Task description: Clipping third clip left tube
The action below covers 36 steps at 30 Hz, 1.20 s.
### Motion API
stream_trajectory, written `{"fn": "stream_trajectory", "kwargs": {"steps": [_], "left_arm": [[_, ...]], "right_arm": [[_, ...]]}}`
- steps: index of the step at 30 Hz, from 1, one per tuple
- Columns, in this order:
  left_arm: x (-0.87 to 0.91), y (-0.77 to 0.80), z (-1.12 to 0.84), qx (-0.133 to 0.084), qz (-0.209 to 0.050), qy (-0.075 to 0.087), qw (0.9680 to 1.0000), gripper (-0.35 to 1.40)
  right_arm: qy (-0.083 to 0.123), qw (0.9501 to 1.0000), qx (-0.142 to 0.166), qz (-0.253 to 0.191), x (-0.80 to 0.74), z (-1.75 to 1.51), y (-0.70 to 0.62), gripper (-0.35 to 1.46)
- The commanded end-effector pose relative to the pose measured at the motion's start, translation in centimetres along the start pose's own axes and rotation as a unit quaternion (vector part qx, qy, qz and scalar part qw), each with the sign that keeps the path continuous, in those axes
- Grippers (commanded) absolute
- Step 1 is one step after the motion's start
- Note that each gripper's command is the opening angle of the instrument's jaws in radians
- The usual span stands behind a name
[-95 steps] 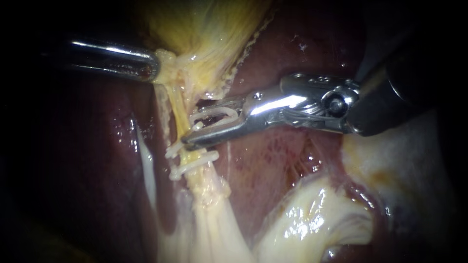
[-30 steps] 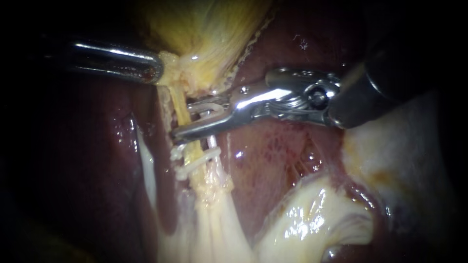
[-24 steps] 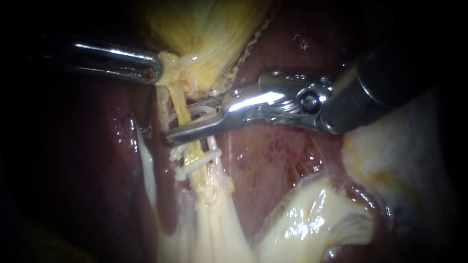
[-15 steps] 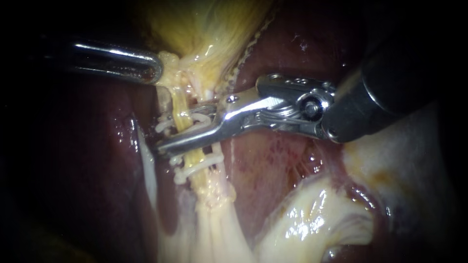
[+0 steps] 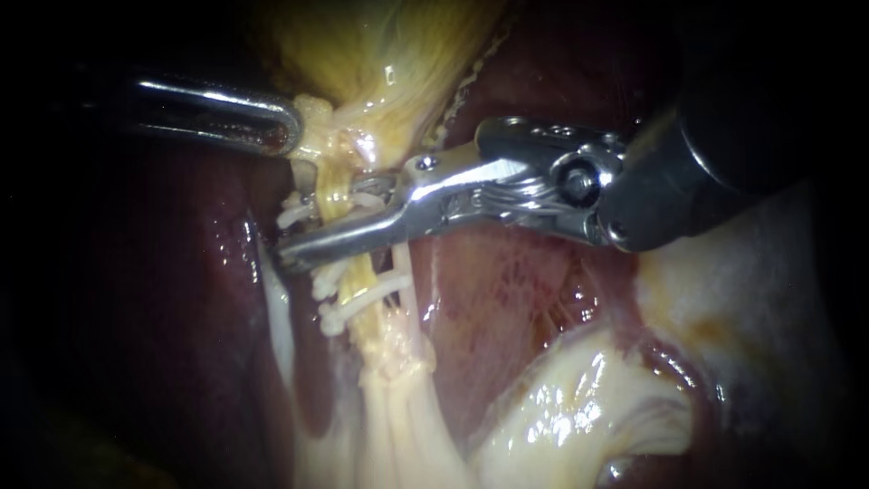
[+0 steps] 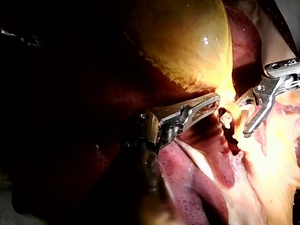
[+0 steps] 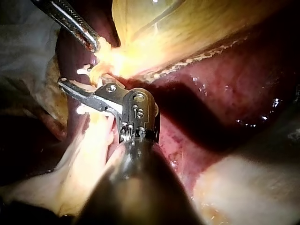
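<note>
Rt instrument enters from upper right; its jaws sit centre-left in the endoscope view, astride the left tube, one jaw each side, narrow gap betw. them. Both jaws grip a white clip that lies round the tube, its ends poking out on the tube's left. Just below, two clips cross the same tube. Upper left, Lt instrument has jaws clamped on the gallbladder at its lower end. Dark red liver lies behind.
</note>
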Motion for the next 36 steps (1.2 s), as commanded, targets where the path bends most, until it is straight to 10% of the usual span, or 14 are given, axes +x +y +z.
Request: {"fn": "stream_trajectory", "kwargs": {"steps": [1,16,36], "left_arm": [[0.0,0.0,0.0,0.0,0.0,0.0,1.0,-0.35],[0.0,0.0,0.01,0.0,0.0,0.0,1.0,-0.35],[-0.01,0.0,0.01,0.0,0.0,0.0,1.0,-0.35]], "right_arm": [[0.0,1.0,0.0,0.0,0.0,-0.01,0.0,0.18],[0.002,0.9992,0.0,0.039,0.0,-0.01,0.02,-0.35],[0.004,0.9992,-0.004,0.041,-0.03,-0.05,0.1,-0.35]]}}
